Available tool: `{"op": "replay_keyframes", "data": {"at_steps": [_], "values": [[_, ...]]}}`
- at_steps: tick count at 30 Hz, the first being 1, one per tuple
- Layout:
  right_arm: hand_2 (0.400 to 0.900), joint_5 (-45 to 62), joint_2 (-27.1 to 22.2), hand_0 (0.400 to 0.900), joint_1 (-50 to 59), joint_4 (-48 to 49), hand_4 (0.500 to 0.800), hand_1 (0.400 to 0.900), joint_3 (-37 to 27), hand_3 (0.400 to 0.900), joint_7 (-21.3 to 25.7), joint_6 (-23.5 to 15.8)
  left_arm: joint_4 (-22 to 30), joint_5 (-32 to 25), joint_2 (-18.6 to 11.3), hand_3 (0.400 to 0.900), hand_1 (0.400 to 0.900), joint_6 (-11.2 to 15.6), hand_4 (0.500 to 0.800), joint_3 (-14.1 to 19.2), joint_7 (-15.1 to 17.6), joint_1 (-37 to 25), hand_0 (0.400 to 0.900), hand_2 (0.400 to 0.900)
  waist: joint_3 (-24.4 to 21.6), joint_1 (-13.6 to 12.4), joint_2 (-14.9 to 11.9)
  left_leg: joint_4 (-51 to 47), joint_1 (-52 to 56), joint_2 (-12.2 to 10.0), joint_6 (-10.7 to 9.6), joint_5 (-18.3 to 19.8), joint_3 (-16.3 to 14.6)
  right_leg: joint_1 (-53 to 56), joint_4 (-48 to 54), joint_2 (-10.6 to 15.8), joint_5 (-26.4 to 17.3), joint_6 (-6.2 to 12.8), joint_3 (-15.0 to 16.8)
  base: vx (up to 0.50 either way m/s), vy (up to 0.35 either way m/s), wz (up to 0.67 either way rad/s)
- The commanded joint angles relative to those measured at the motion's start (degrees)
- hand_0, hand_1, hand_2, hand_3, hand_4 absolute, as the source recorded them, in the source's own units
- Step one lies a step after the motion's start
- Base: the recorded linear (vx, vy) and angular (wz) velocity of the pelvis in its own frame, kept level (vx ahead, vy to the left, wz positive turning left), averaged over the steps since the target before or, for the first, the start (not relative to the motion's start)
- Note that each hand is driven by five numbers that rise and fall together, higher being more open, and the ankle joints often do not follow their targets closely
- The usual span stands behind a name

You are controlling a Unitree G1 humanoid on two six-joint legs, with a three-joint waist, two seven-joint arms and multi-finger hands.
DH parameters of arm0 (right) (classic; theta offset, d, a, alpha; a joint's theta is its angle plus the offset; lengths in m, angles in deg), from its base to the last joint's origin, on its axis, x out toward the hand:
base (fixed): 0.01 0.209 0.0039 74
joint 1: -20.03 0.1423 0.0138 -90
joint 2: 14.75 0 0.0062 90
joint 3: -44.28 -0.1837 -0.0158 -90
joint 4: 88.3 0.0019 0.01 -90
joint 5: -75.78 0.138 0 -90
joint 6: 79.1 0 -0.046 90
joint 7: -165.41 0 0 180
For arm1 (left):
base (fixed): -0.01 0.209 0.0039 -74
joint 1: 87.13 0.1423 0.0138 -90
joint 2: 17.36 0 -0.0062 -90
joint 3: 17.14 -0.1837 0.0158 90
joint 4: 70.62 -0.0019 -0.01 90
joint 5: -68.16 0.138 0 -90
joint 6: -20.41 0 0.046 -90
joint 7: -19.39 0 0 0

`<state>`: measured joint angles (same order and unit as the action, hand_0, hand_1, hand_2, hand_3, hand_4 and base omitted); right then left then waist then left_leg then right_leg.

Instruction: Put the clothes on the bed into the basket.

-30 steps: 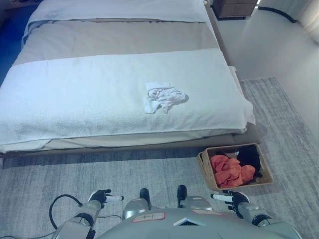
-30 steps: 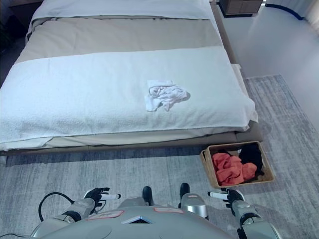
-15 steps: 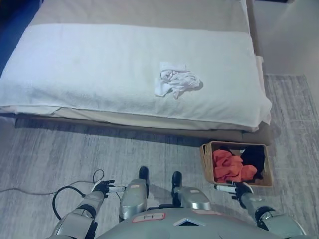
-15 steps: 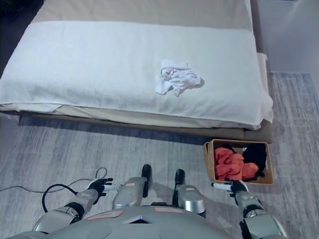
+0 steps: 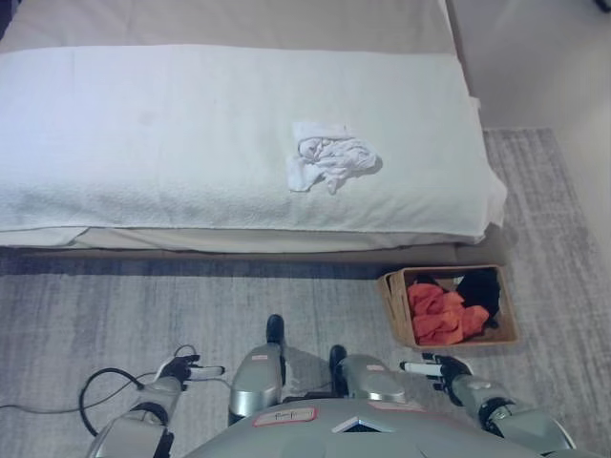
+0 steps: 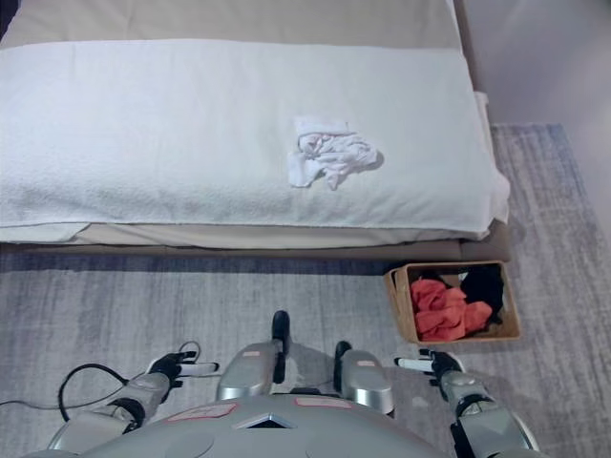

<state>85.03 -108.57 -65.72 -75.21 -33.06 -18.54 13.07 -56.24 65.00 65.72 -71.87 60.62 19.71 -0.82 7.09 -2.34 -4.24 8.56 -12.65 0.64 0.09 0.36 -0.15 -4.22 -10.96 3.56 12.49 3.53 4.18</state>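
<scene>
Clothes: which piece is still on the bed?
The crumpled white garment, lying on the white bed cover. The orange and black pieces already sit in the brown woven basket on the floor.

The bed (image 5: 229,143) runs off the top and left edges, so its head is cut off, the dark garment (image 5: 480,289) in the basket (image 5: 449,339) lies partly behind the orange one (image 5: 437,312), and both hands' fingers are spread open.

Both head eyes look steeply down (slightly offset), sharing bed (image 5: 239,143) and basket (image 6: 456,303).
</scene>
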Motion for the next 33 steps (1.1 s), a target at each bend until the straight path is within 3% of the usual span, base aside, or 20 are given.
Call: {"op": "replay_keyframes", "data": {"at_steps": [1, 3, 5, 8, 10, 13, 15, 19, 22, 24, 26, 30, 32, 33], "values": [[0.900, -0.9, -3.8, 0.900, -2.3, 1.6, 0.800, 0.900, 2.1, 0.900, 0.4, 0.2, 0.9, -0.6, -2.9, 0.900, 0.900, 0.7, 0.800, -0.3, 0.5, 0.6, 0.900, 0.900, -3.0, 0.3, -0.4, -1.0, -7.6, 1.5, -0.7, -5.4, 3.0, 8.6, -2.3, -1.4, -5.1, 2.89, 0.3, 0.27, 0.222, -0.05], [0.900, -1.0, -3.8, 0.900, -1.8, 2.4, 0.800, 0.900, 2.2, 0.900, 0.2, 0.1, 1.5, -0.5, -3.2, 0.900, 0.900, 0.8, 0.800, -0.8, 0.4, 0.5, 0.900, 0.900, -2.7, 0.9, -0.7, -1.8, -5.5, 2.3, 0.4, -3.9, 2.9, 4.8, -11.3, -1.0, -12.5, 3.95, -0.1, 0.24, 0.254, -0.02], [0.900, -1.0, -3.6, 0.900, -0.8, 3.0, 0.800, 0.900, 2.6, 0.900, 0.2, 0.1, 2.2, -1.1, -3.7, 0.900, 0.900, 0.7, 0.800, -1.0, 0.4, 0.0, 0.900, 0.900, -1.0, 1.7, -0.1, -2.7, -2.9, 2.8, 1.4, -3.1, 3.2, 1.1, -19.8, -1.4, -17.2, 4.30, -1.5, 0.19, 0.254, 0.09], [0.900, -1.1, -3.5, 0.900, -0.3, 3.3, 0.800, 0.900, 2.8, 0.900, 0.4, 0.1, 2.2, -0.9, -3.4, 0.900, 0.900, 0.5, 0.800, -1.5, 0.3, -0.6, 0.900, 0.900, 0.3, 2.1, 0.8, -3.4, 0.3, 3.2, 2.1, -1.8, 4.1, -2.1, -25.5, -1.5, -16.5, 3.96, -4.4, 0.25, 0.185, 0.36], [0.900, -0.5, -3.5, 0.900, -0.4, 3.4, 0.800, 0.900, 2.5, 0.900, 0.4, 0.0, 1.8, -0.9, -3.4, 0.900, 0.900, 0.5, 0.800, -1.5, 0.2, -0.8, 0.900, 0.900, 0.4, 2.5, 0.8, -5.0, 2.8, 4.0, 1.8, -1.6, 5.0, -3.5, -21.0, -2.6, -13.5, 3.06, -4.8, 0.31, 0.099, 0.48], [0.900, -0.1, -3.8, 0.900, 0.1, 3.2, 0.800, 0.900, 2.2, 0.900, 0.9, 0.0, 0.7, -0.5, -3.3, 0.900, 0.900, 0.5, 0.800, -1.3, 0.2, -1.0, 0.900, 0.900, 0.5, 2.8, 1.6, -6.8, 6.2, 3.5, 1.0, -0.6, 6.4, -5.4, -11.1, -1.1, -8.8, 2.09, -6.7, 0.27, 0.029, 0.42], [0.900, 0.1, -4.0, 0.900, 0.6, 3.6, 0.800, 0.900, 2.4, 0.900, 1.1, 0.1, 0.3, -0.3, -3.5, 0.900, 0.900, 0.6, 0.800, -1.1, 0.1, -1.2, 0.900, 0.900, 0.9, 3.2, 1.4, -7.4, 7.8, 3.8, 0.7, 0.1, 7.1, -6.4, -3.4, -0.7, -9.9, 2.62, -5.1, 0.22, -0.026, 0.41], [0.900, 0.5, -5.5, 0.900, 1.9, 5.7, 0.800, 0.900, 1.6, 0.900, 1.7, 0.1, -0.5, -0.2, -3.8, 0.900, 0.900, 0.6, 0.800, 0.0, 0.2, -1.1, 0.900, 0.900, 1.8, 3.7, 1.1, -8.2, 10.7, 4.0, 0.1, 1.8, 8.3, -9.7, 7.0, 2.2, -17.5, 4.81, -2.2, 0.21, -0.081, 0.31], [0.900, 0.5, -8.5, 0.900, 3.2, 7.6, 0.800, 0.900, 0.3, 0.900, 2.2, -0.1, 0.8, -0.6, -4.0, 0.900, 0.900, 0.9, 0.800, 0.6, -0.1, 0.3, 0.900, 0.900, 2.5, 3.7, 0.6, -8.0, 13.5, 4.3, -0.5, 4.0, 9.7, -10.9, 10.6, 4.0, -21.8, 6.23, -3.0, 0.28, -0.187, 0.48], [0.900, 0.7, -9.5, 0.900, 3.8, 8.0, 0.800, 0.900, -0.3, 0.900, 2.3, -0.1, 0.8, -0.5, -4.0, 0.900, 0.900, 1.0, 0.800, 0.5, -0.3, 0.8, 0.900, 0.900, 2.4, 3.7, 0.5, -8.0, 14.2, 4.2, -0.8, 4.6, 10.3, -10.7, 10.6, 4.2, -22.1, 6.46, -3.4, 0.20, -0.172, 0.42], [0.900, 1.0, -10.9, 0.900, 4.0, 9.0, 0.800, 0.900, -0.9, 0.900, 2.6, -0.6, 0.6, -0.4, -3.5, 0.900, 0.900, 1.1, 0.800, 0.0, -0.7, 1.2, 0.900, 0.900, 1.8, 4.3, 0.6, -8.3, 15.1, 4.2, -1.0, 5.4, 11.2, -9.7, 10.7, 3.7, -22.0, 6.45, -1.7, 0.28, -0.236, 0.51], [0.900, 0.1, -14.6, 0.900, 5.1, 11.5, 0.800, 0.900, -1.8, 0.900, 3.5, -1.3, 0.7, -0.5, -2.2, 0.900, 0.900, 1.4, 0.800, -0.7, -1.2, 2.1, 0.900, 0.900, -0.2, 5.0, 2.5, -8.1, 16.7, 1.7, -2.6, 6.4, 12.3, -7.8, 10.0, 3.1, -19.7, 5.23, -3.6, 0.22, -0.236, 0.40], [0.900, -1.2, -21.1, 0.900, 7.1, 18.2, 0.800, 0.900, -2.5, 0.900, 4.4, -2.1, 2.7, 0.0, -1.2, 0.900, 0.900, 1.9, 0.800, -2.5, -1.5, 2.3, 0.900, 0.900, 0.0, 6.0, 4.1, -6.8, 14.7, -0.1, -4.3, 5.8, 10.7, -7.4, 9.8, 2.9, -17.9, 4.38, -6.1, 0.12, -0.260, 0.69], [0.900, -1.2, -21.1, 0.900, 7.1, 18.2, 0.800, 0.900, -2.5, 0.900, 4.4, -2.1, 2.7, 0.0, -1.2, 0.900, 0.900, 1.9, 0.800, -2.5, -1.5, 2.3, 0.900, 0.900, -0.2, 6.1, 4.0, -6.8, 14.4, 0.1, -4.3, 5.7, 10.8, -7.6, 9.8, 3.0, -18.0, 4.42, -6.1, 0.03, -0.145, 0.50]]}}
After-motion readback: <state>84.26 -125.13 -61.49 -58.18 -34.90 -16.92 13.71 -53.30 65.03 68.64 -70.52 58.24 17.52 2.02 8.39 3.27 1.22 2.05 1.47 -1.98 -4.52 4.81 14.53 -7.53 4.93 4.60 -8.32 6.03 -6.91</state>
